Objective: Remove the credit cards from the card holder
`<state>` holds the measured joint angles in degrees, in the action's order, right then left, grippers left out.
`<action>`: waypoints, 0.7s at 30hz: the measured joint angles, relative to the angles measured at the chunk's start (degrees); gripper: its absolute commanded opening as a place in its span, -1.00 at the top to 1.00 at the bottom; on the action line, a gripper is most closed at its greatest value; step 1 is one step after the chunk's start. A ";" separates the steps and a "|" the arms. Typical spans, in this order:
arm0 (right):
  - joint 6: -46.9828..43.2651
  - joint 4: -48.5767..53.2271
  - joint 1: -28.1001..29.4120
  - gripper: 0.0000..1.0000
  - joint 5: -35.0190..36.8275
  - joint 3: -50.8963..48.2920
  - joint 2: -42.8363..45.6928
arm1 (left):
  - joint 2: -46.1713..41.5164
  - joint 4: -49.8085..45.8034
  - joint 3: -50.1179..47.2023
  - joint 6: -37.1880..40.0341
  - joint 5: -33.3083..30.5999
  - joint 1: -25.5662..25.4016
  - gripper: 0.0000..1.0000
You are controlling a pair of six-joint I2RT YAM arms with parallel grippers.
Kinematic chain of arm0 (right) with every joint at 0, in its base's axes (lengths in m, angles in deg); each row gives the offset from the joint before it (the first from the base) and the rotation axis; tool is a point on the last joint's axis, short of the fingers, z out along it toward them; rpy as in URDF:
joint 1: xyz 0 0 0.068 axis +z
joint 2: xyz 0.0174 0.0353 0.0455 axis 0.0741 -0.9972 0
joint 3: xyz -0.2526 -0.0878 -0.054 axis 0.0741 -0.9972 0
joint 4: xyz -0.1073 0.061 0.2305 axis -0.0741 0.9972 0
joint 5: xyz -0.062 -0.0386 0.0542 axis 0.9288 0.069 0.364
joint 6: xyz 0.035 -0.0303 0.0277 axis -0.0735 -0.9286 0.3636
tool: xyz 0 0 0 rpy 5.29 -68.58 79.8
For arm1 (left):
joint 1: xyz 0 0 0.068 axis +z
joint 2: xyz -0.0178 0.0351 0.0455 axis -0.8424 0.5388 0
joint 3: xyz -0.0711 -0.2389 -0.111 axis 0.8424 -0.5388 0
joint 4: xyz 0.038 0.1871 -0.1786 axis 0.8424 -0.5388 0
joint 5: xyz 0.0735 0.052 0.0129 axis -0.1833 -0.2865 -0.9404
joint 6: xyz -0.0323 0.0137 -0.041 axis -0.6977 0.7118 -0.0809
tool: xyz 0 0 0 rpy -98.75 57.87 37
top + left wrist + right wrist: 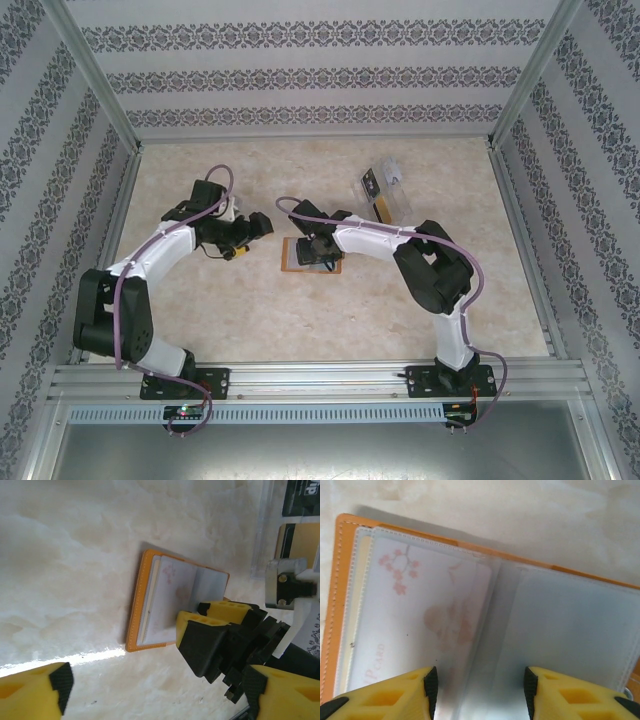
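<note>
The orange card holder (296, 262) lies open on the table, its clear pockets facing up (570, 615). A white card with pink blossoms (420, 610) sits inside the left pocket. My right gripper (477, 692) is open right above the holder's middle fold, one finger over each page, and holds nothing. In the top view the right gripper (318, 250) covers most of the holder. My left gripper (262, 224) hovers open just left of the holder (155, 595).
A clear plastic tray (392, 188) stands at the back right, with a dark card (370, 182) and a yellow-orange card (381, 208) in it. The tray's edge (260, 530) lies close beyond the holder. Patterned walls surround the table.
</note>
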<state>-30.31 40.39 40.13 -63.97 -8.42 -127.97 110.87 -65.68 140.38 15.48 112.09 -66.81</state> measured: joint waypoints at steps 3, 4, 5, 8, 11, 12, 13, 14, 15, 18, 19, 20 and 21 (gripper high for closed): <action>-0.02 0.09 0.00 0.07 0.61 0.07 -0.26 | 1.33 0.83 0.00 -0.85 0.11 -1.49 -0.49; -0.02 0.11 -0.02 0.08 0.74 0.07 -0.26 | 1.75 1.09 0.00 -0.98 0.13 -1.84 -0.44; 0.00 0.11 -0.02 0.10 0.85 0.07 -0.26 | 2.23 1.42 0.00 -1.18 0.11 -2.19 -0.37; 0.00 0.02 -0.17 0.13 0.98 -0.04 -0.26 | 3.54 2.32 0.00 -1.86 0.15 -3.30 -0.17; 0.00 -0.63 -0.39 0.17 0.79 -0.59 -0.13 | 5.20 3.32 0.02 -2.29 0.22 -4.74 0.02; 0.00 -0.85 -0.42 0.18 0.76 -0.76 -0.02 | 6.10 3.67 0.07 -2.36 0.33 -5.33 0.09; -0.02 -1.09 -0.42 0.18 0.76 -0.90 0.02 | 7.04 4.02 0.09 -2.47 0.48 -5.92 0.14; 0.00 -1.38 -0.48 0.20 0.68 -1.05 0.09 | 8.07 4.35 0.11 -2.56 0.61 -6.49 0.19; -0.02 -1.60 -0.57 0.22 0.55 -1.18 0.13 | 8.96 4.74 0.13 -2.69 0.74 -7.02 0.21; 0.00 -2.36 -0.79 0.26 0.09 -1.57 0.24 | 11.13 5.25 0.42 -2.71 1.01 -8.28 0.26; 0.00 -2.58 -0.79 0.27 0.07 -1.70 0.28 | 11.58 5.25 0.59 -2.71 1.01 -8.57 0.27; 0.00 -2.82 -0.79 0.28 0.00 -1.81 0.28 | 12.07 5.29 0.85 -2.69 1.01 -8.90 0.29; 0.00 -2.99 -0.79 0.29 -0.11 -1.86 0.28 | 12.52 5.33 1.16 -2.67 1.01 -9.14 0.31</action>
<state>-30.31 37.40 39.34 -64.08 -10.27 -127.69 123.40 -60.34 141.54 12.82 113.10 -75.94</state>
